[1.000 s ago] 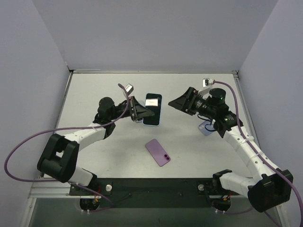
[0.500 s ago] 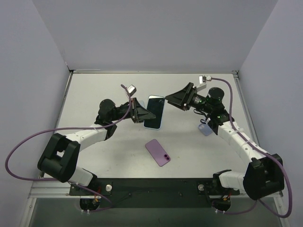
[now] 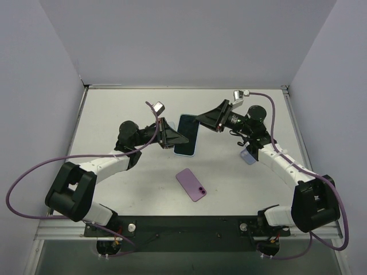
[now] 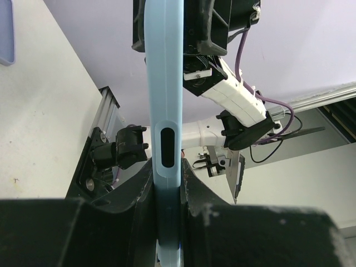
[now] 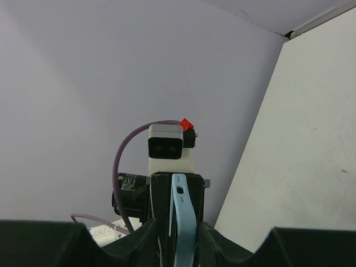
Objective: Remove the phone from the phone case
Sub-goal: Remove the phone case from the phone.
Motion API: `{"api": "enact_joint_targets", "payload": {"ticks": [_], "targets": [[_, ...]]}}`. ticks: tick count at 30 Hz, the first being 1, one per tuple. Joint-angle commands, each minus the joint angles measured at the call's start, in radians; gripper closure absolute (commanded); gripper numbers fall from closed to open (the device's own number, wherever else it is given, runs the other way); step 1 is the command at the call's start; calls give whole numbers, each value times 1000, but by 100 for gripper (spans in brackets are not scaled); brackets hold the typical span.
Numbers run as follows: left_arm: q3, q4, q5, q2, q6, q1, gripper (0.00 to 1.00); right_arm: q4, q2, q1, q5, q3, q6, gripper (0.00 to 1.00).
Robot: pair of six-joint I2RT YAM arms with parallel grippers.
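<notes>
Over the white worktop [image 3: 109,109], the slim dark-screened phone [image 3: 186,132] was held aloft between the two arms, seated in its light-blue rubbery phone case [image 4: 166,83]. The left tool [image 3: 170,138] was clamped on the case's left side, fingers tight against both faces. The right tool [image 3: 204,118] was set astride the far right corner, fingers close on either side; whether they were pressing could not be told. The step in hand was judged to be the two-armed grip before the peel, the phone not yet out. Next, a firm pinch on the case lip and a bending pull off the phone would be called for. A flat purple phone-shaped slab [image 3: 191,184] was seen lying on the worktop, and a small pale-lilac object [image 3: 248,156] beneath the right forearm.
</notes>
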Motion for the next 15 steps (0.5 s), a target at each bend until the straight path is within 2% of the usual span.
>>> {"api": "enact_joint_targets", "payload": {"ticks": [1,5,6,8,12,15], "targets": [[30,117,-3,-45,0,-3,100,119,-16,23,-35,5,20,70],[33,120,-8,-48,1,-3,100,133,-13,35,-23,2,43,80],[33,120,-6,-48,0,-3,100,147,-8,34,-19,-3,58,88],[31,120,-9,-51,0,-2,100,211,-4,31,-9,-15,95,99],[27,126,-6,-59,7,-2,100,345,21,28,40,-44,256,100],[27,159,-2,-65,8,-3,100,530,61,29,100,-55,406,100]]}}
